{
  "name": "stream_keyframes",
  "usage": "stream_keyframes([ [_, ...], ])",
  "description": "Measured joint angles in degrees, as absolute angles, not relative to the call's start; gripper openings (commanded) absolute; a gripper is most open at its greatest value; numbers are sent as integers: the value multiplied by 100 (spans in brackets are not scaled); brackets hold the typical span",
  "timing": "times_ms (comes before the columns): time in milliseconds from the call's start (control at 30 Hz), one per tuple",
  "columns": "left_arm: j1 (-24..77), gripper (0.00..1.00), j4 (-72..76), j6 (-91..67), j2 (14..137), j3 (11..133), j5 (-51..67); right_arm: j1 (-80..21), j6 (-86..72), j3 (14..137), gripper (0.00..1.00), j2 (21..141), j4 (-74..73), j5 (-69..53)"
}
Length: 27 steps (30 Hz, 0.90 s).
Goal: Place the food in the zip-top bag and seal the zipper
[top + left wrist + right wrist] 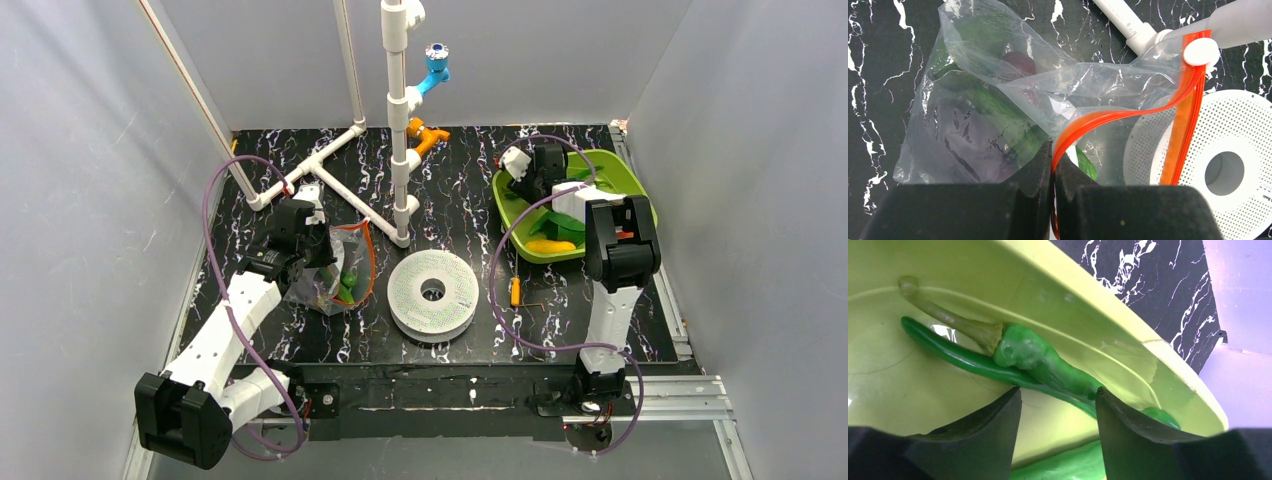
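The left gripper (1053, 156) has its fingers pressed together on the zipper (1128, 114), pinching the orange-red strip near one end. The zip-top bag (968, 125) lies on the black marbled table (878, 100), just beside a white perforated spool (1243, 115). Inside the clear plastic sit a dark red plum (1019, 62) and a long green vegetable (1003, 120). The mouth gapes, with the white slider (1201, 51) at the strip's far end. The right gripper (1058, 395) hangs with fingers spread over a knobbly green pepper (1048, 360) in the lime-green tray (1108, 315) (a yellow banana (550, 245) lies there too). The only print, at the spool's rim, is too small to read.
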<state>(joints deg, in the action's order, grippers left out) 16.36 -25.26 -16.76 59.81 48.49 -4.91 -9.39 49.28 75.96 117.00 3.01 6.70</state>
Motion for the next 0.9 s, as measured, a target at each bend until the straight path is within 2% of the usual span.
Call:
stream_keyframes([
  [133,1636,0,-2527,-1663,5990,4849,-545,-952,5159,7574,36,11804,571,737],
  [400,1636,0,-2526,-1647,5999,4849,-622,-986,5292,7540,30,11834,832,874],
  [533,1636,0,-2526,-1647,5999,4849,-640,-989,5210,7540,14,11834,868,937],
  [600,1636,0,-2526,-1647,5999,4849,-643,-989,5108,7542,11,11830,874,990],
  [700,1636,0,-2526,-1647,5999,4849,-642,-989,4813,7541,15,11760,795,1056],
  [733,1636,0,-2526,-1647,5999,4849,-642,-989,4708,7536,23,11712,753,1063],
  [800,1636,0,-2526,-1649,5999,4849,-642,-987,4534,7520,47,11564,659,1049],
  [833,1636,0,-2526,-1649,5999,4849,-642,-989,4437,7520,54,11458,579,1033],
  [900,1636,0,-2526,-1647,5996,4849,-639,-989,4304,7520,56,11271,471,1039],
])
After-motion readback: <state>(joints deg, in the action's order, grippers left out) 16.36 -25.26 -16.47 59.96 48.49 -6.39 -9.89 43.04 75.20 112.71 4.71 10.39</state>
